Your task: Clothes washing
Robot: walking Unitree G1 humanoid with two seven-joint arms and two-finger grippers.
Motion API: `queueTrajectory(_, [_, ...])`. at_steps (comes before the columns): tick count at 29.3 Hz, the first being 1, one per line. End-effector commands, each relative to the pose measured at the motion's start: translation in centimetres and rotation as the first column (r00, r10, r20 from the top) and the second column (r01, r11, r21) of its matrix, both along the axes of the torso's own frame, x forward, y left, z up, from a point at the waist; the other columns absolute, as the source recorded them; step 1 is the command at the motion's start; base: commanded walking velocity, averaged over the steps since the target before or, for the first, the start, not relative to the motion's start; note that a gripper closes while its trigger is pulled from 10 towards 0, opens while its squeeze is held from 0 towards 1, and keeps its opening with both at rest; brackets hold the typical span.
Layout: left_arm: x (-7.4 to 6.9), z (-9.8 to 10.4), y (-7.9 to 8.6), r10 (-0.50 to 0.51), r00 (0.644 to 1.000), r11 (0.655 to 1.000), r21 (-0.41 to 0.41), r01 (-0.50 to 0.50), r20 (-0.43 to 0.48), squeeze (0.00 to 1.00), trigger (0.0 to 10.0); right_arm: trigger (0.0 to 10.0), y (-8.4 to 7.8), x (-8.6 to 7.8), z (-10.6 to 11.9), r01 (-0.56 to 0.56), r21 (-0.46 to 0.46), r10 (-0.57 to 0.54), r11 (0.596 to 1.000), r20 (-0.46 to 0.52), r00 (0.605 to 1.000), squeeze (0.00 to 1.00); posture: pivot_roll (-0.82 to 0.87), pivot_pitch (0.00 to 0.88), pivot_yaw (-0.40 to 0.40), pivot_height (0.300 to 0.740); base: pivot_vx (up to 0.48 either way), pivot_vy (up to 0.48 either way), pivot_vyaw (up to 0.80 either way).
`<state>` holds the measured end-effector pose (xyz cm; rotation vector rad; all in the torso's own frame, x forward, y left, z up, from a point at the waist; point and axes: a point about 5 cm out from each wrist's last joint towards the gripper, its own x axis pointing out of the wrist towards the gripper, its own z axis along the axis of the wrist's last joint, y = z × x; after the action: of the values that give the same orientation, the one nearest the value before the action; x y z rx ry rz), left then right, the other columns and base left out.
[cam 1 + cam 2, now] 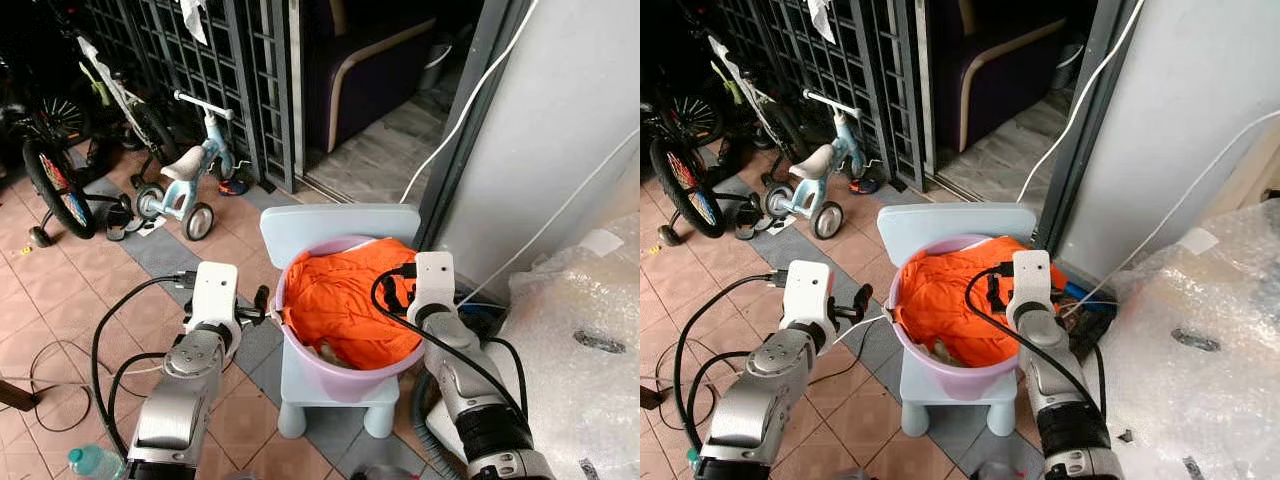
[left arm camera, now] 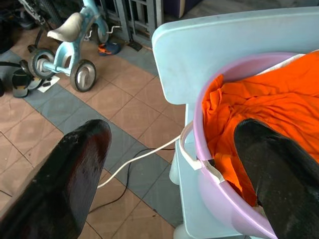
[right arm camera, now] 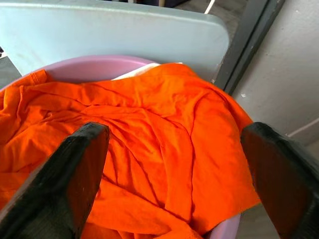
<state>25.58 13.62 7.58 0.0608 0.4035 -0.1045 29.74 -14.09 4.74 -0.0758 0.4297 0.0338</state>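
Two claws flank my purple basin, which sits on a pale blue child's chair. My left claw is spread wide, just left of the basin's rim and white handle, both fingers outside the basin. My right claw hangs wide open just above the orange garment, which fills the basin.

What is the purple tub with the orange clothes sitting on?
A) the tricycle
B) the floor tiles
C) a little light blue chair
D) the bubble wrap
C: the purple tub of orange clothes rests on the seat of the little light blue chair, whose backrest rises behind it.
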Motion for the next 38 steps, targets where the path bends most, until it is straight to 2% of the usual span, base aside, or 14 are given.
queueTrajectory(1, [-0.1, -0.1, 0.1, 0.009, 1.000, 1.000, -0.004, -0.009, -0.002, 0.00, 10.0, 10.0, 0.9, 0.3, 0.1, -0.044, -0.002, 0.044, 0.999, -0.008, 0.999, 0.00, 0.02, 0.013, -0.001, 0.740, 0.341, 0.000, 0.00])
queueTrajectory(21, [-0.4, -0.4, 0.0, 0.012, 1.000, 1.000, -0.001, -0.012, -0.018, 0.00, 10.0, 10.0, 1.1, 0.3, 0.1, -0.064, -0.013, 0.064, 0.998, -0.014, 0.998, 0.00, 0.01, 0.032, 0.001, 0.740, 0.305, 0.000, 0.00])
queueTrajectory(26, [-0.8, -0.1, -0.1, 0.016, 1.000, 1.000, 0.018, -0.016, -0.006, 0.00, 10.0, 10.0, 1.0, -0.1, -0.8, -0.106, -0.011, 0.105, 0.994, -0.086, 0.991, 0.00, 0.03, 0.040, -0.001, 0.740, 0.000, 0.000, 0.00])
queueTrajectory(27, [-1.5, -0.3, 0.1, 0.023, 0.999, 0.999, 0.031, -0.022, -0.028, 0.00, 10.0, 10.0, 0.9, -0.4, -1.3, -0.145, -0.003, 0.143, 0.989, -0.141, 0.980, 0.00, 0.05, 0.056, -0.014, 0.740, 0.000, 0.000, 0.00])
queueTrajectory(31, [-2.4, -0.4, 0.4, 0.024, 0.999, 0.999, 0.032, -0.022, -0.044, 0.00, 10.0, 10.0, 0.5, -0.6, -1.8, -0.171, -0.007, 0.167, 0.985, -0.186, 0.968, 0.00, 0.06, 0.075, -0.029, 0.740, 0.000, 0.000, 0.00])
queueTrajectory(32, [-3.0, -0.5, 0.7, 0.025, 0.999, 0.999, 0.047, -0.022, -0.048, 0.00, 10.0, 10.0, 0.1, -0.7, -2.2, -0.176, -0.019, 0.167, 0.984, -0.221, 0.961, 0.00, 0.06, 0.090, -0.039, 0.740, 0.000, 0.000, 0.00])
queueTrajectory(33, [-4.2, -0.7, 1.1, 0.035, 0.997, 0.998, 0.062, -0.031, -0.063, 0.00, 10.0, 10.0, -0.1, -1.0, -3.0, -0.210, -0.025, 0.195, 0.977, -0.280, 0.940, 0.00, 0.08, 0.120, -0.058, 0.740, 0.000, 0.000, 0.00])
queueTrajectory(35, [-5.3, -1.0, 0.9, 0.044, 0.995, 0.997, 0.059, -0.039, -0.089, 0.00, 10.0, 10.0, 0.3, -1.4, -3.7, -0.275, -0.022, 0.253, 0.961, -0.326, 0.911, 0.00, 0.08, 0.125, -0.059, 0.740, 0.000, 0.000, 0.00])
queueTrajectory(38, [-6.5, -0.8, -0.1, -0.016, 0.996, 0.996, 0.084, 0.023, -0.086, 0.00, 10.0, 10.0, 0.8, -1.2, -4.2, -0.414, -0.056, 0.368, 0.909, -0.360, 0.857, 0.00, 0.10, 0.161, -0.067, 0.740, 0.000, 0.000, 0.00])
